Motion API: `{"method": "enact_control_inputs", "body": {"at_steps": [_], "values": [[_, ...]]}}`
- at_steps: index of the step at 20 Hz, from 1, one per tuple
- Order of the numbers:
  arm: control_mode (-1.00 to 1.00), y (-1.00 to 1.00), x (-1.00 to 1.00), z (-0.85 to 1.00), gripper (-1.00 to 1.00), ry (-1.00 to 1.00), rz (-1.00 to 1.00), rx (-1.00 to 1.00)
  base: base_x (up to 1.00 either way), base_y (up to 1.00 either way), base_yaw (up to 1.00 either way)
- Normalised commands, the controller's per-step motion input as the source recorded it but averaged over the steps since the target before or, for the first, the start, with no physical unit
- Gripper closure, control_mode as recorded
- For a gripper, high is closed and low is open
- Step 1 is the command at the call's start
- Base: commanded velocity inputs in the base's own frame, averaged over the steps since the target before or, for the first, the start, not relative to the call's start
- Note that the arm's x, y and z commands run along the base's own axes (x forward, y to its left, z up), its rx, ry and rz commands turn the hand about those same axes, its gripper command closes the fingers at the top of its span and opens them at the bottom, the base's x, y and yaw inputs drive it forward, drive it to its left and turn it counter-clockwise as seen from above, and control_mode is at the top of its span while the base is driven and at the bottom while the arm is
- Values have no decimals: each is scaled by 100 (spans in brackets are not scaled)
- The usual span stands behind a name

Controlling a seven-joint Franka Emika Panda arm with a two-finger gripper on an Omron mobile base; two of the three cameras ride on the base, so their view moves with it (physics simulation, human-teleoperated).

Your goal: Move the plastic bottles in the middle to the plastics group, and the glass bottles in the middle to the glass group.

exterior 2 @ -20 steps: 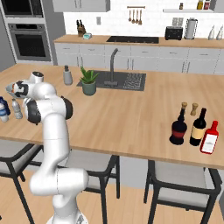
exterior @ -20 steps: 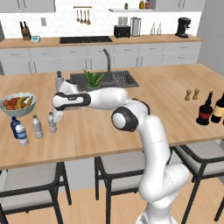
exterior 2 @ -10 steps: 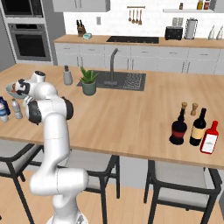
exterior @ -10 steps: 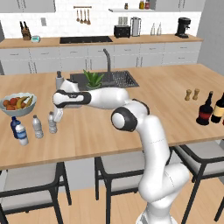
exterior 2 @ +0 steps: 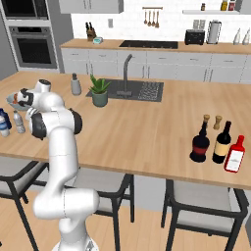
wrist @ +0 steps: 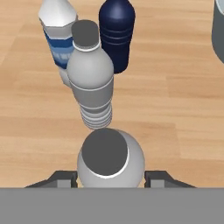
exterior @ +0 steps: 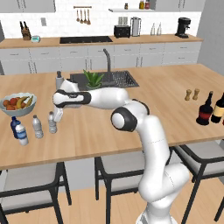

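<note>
Bottle at the jaws: small clear greyish plastic water bottle with a dark grey cap point(wrist: 107, 162) stands upright directly between the two dark finger tips, seen from above; in the left base view the same bottle point(exterior: 52, 123) stands on the worktop under the hand.
Jaws: the gripper point(wrist: 111, 177) has one finger tip on each side of that bottle, close against its shoulders; whether they press it or just flank it I cannot tell.
Second water bottle: another clear greyish plastic bottle with a dark grey cap point(wrist: 90, 81) stands upright just beyond the first, apart from the jaws; in the left base view it is at point(exterior: 37, 127).
Plastics group: small dark blue bottle point(wrist: 116, 34) and small pale bottle with a blue label point(wrist: 57, 33) stand side by side just behind the second water bottle; in the left base view they sit at the worktop's left end, point(exterior: 14, 125) and point(exterior: 21, 134).
Glass bottle: wide dark bottle with a red label and narrow neck point(exterior 2: 200, 140) stands far off at the worktop's right end.
Glass group: slim dark brown wine bottle point(exterior 2: 222, 143) just beside it.
Worktop: long pale wooden island point(exterior: 175, 109).
Against the earlier frame: arm and hand sit in the same place over the left end; the bottles have not shifted.
</note>
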Motion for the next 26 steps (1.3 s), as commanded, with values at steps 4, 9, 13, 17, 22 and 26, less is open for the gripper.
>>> {"method": "enact_control_inputs", "body": {"at_steps": [4, 9, 13, 17, 22, 26], "values": [[-100, 0, 0, 0, -100, 0, 0, 0, 0, 0, 0], [-100, 0, 0, 0, -100, 0, 0, 0, 0, 0, 0], [-100, -11, -6, 24, -100, -7, 0, 1, 0, 0, 0], [-100, -34, -21, 74, -100, -15, 0, 12, 0, 0, 0], [-100, -40, -32, 65, -100, -3, -1, 6, 0, 0, 0], [-100, -68, -82, 12, -100, 0, -10, 2, 0, 0, 0]]}}
